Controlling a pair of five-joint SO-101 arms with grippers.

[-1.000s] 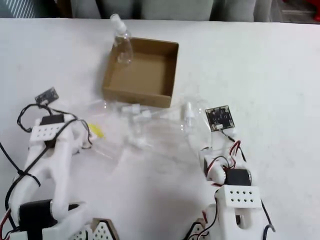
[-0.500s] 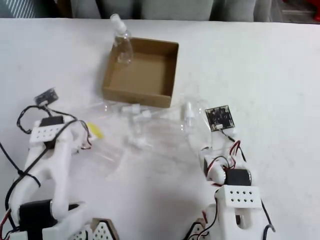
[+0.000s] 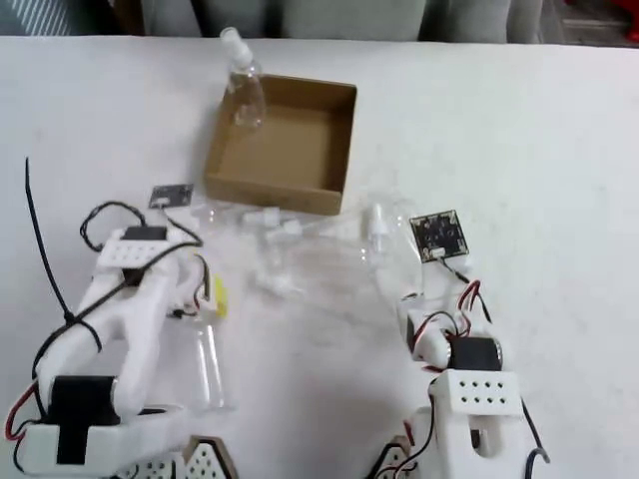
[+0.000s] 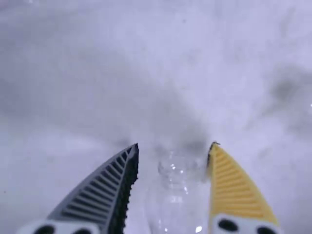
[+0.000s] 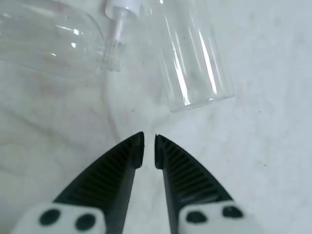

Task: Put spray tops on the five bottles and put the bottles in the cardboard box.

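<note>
Your left gripper [image 4: 174, 145] stands open astride a topless clear bottle [image 4: 176, 195] lying on the table [image 3: 519, 130]. Your right gripper [image 5: 148, 137], nearly closed, holds nothing. The cardboard box [image 3: 275, 194] lies beyond.

Materials, as seen. My left hand [image 4: 173, 146]: one finger grey ribbed plastic, matt; the other yellow, with the same ribbing. The bottle [image 4: 178, 195] between them is clear plastic, smooth and glossy. My right hand [image 5: 148, 146]: black ribbed plastic, matt. The cardboard box [image 3: 275, 190] is brown, matt paperboard. The desk [image 3: 519, 130] is white and matt.
</note>
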